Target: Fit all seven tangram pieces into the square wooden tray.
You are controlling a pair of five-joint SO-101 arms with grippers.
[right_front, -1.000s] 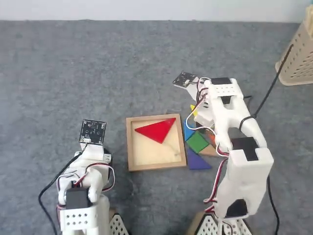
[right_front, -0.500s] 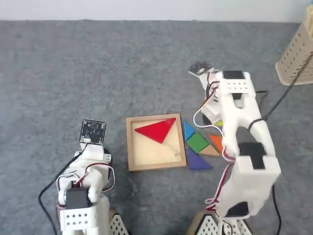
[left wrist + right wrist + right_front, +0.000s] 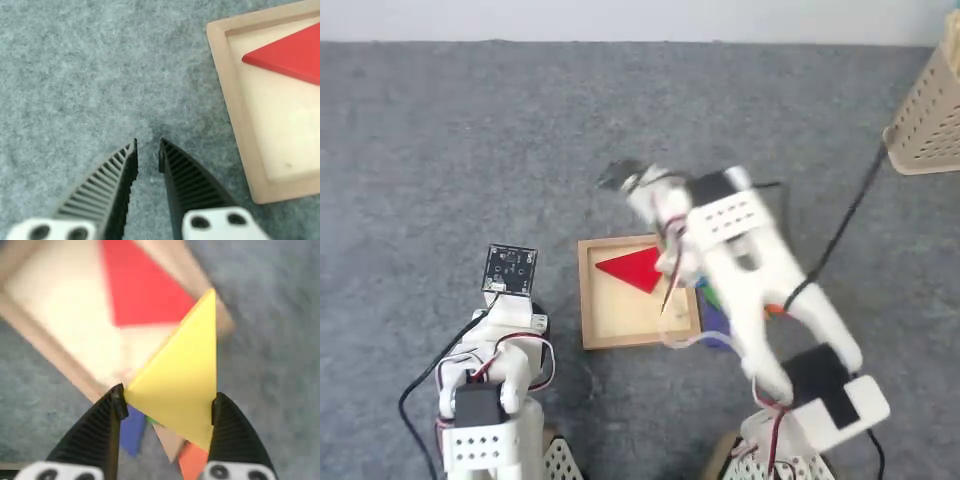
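Note:
The square wooden tray (image 3: pixel 588 300) lies mid-table with a red triangle (image 3: pixel 632 268) in its far corner. My right gripper (image 3: pixel 169 394) is shut on a yellow triangle (image 3: pixel 182 370), held in the air over the tray's edge (image 3: pixel 52 352) near the red triangle (image 3: pixel 140 290). In the high view the right arm (image 3: pixel 735 235) stretches across the tray's right side. Blue (image 3: pixel 132 432), tan (image 3: pixel 170 442) and orange (image 3: pixel 192 462) pieces lie on the carpet below. My left gripper (image 3: pixel 148 150) is slightly open and holding nothing above the carpet left of the tray (image 3: pixel 235 105).
Green (image 3: pixel 712 296) and purple (image 3: pixel 714 322) pieces peek out beside the tray's right rim, partly under the right arm. A beige slotted basket (image 3: pixel 930 110) stands at the far right. The left arm (image 3: pixel 495 350) sits at the near left on grey carpet.
The right arm has swung from the loose pieces at the right leftward over the tray, carrying the yellow triangle. The left arm has not moved.

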